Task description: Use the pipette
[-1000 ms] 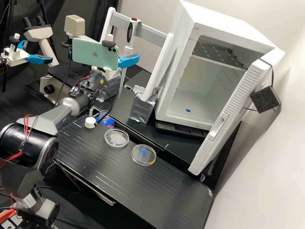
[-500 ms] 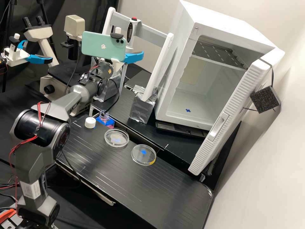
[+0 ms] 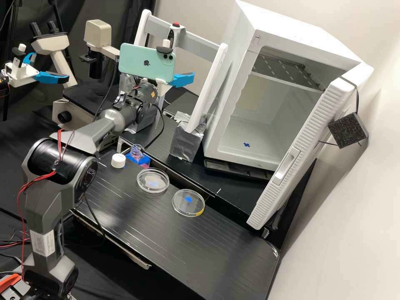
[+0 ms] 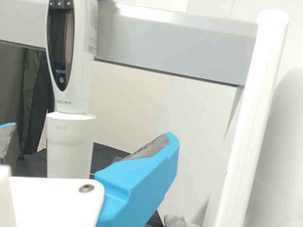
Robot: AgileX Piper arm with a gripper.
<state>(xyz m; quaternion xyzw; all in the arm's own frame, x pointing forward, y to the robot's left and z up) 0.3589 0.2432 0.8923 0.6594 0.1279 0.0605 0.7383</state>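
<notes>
- We see the pipette (image 4: 78, 99) upright at the crossbar of the white and grey stand (image 3: 200, 39), its red button (image 3: 176, 24) on top.
- Our gripper (image 3: 180, 80) is at the stand too, on the side facing the high camera, just beside the pipette.
- We have its blue fingers (image 4: 142, 177) spread apart, and from the wrist we see the pipette's pale lower body in the gap between them; how far beyond the fingertips it sits, we can't tell.
- The mint-green phone (image 3: 143, 62) rides on our arm, in front of the stand as the high camera looks, and covers part of it.
- Silver foil (image 3: 187, 139) wraps the foot of one of the stand's white posts.
- Beside the stand we have the white cabinet (image 3: 246, 129), its ribbed door (image 3: 300, 146) swung open.
- On the stand's other side, away from the cabinet, we see the microscope (image 3: 64, 116).
- Nearer the high camera than the stand are a clear bottle (image 3: 136, 152) with pink in it, blue material around its base, and a white cap (image 3: 118, 161) near it.
- Nearer the high camera than the stand, too, we see two clear round dishes (image 3: 153, 180) on the black bench (image 3: 166, 237), near each other but apart, one with a yellow mark at its rim.
</notes>
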